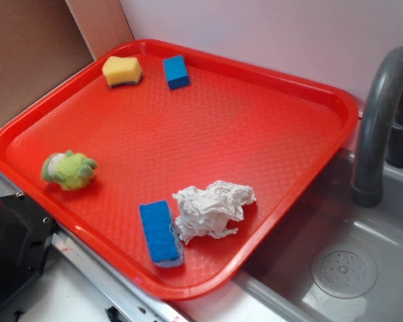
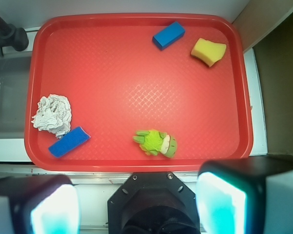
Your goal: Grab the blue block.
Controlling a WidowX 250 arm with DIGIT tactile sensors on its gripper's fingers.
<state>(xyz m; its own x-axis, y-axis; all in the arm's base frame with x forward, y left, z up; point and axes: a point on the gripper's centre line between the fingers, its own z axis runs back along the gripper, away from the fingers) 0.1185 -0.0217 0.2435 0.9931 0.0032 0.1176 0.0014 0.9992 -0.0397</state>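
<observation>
The blue block [image 1: 176,72] lies flat at the far end of the red tray [image 1: 208,134], just right of a yellow sponge [image 1: 122,70]. From the wrist view the blue block [image 2: 169,35] sits near the tray's [image 2: 127,87] top edge, far from my gripper [image 2: 136,202]. My gripper hangs high over the robot's side of the tray, open, fingers [image 2: 222,200] wide apart with nothing between them. It does not show in the exterior view.
A longer blue sponge [image 1: 161,233] [image 2: 69,142] lies beside a crumpled white cloth [image 1: 211,209] [image 2: 52,114]. A green plush toy [image 1: 68,170] [image 2: 156,142] lies near the tray's rim. A grey faucet [image 1: 379,121] and sink [image 1: 342,268] adjoin the tray. The black robot base [image 2: 151,204] is beside the tray.
</observation>
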